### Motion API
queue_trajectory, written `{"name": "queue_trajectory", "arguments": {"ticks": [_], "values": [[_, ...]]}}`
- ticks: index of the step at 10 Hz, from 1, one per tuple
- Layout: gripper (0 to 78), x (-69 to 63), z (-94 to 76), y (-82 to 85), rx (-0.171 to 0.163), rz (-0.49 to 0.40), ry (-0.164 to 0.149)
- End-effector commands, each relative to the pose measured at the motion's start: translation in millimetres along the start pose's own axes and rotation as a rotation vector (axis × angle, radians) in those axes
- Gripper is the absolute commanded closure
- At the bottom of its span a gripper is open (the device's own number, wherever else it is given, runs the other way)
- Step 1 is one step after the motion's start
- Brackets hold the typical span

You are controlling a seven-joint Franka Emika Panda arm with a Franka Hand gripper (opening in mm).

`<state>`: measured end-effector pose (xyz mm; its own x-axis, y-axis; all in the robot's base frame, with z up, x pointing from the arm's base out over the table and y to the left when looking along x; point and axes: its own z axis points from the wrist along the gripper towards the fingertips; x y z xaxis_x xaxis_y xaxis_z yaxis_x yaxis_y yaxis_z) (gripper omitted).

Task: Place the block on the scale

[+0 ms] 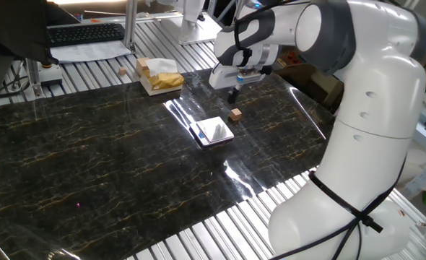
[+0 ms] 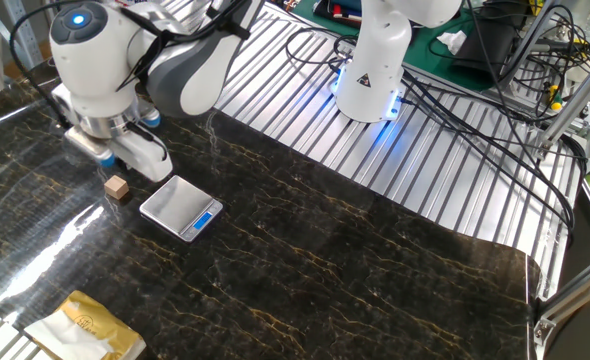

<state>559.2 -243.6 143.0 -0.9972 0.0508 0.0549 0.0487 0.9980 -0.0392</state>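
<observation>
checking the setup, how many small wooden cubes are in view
2. One block lies on the dark mat beside the scale, below the gripper. A second small cube sits on the slatted table near the pale-yellow stack. Others may be hidden.

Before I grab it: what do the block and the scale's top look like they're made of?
The block: likely bare wood, a matte tan-brown cube with no shine. The scale: its top plate looks like polished metal, silvery and mirror-bright with glare, set in a dark rim, probably plastic.
</observation>
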Motion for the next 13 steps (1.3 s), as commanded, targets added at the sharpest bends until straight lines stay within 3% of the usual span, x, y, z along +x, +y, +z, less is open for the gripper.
{"name": "queue_trajectory", "arguments": {"ticks": [1,3,5,8,13], "values": [[77.6,-21.1,-2.0,-5.2,0.009,-0.05,-0.005],[77.6,-22.7,0.6,-9.8,0.013,-0.063,-0.004],[77.6,-25.8,11.2,-26.7,0.013,-0.079,0.0],[77.6,-24.7,15.1,-30.0,0.014,-0.067,0.011],[77.6,-1.9,39.5,-25.5,0.015,-0.041,0.012]]}}
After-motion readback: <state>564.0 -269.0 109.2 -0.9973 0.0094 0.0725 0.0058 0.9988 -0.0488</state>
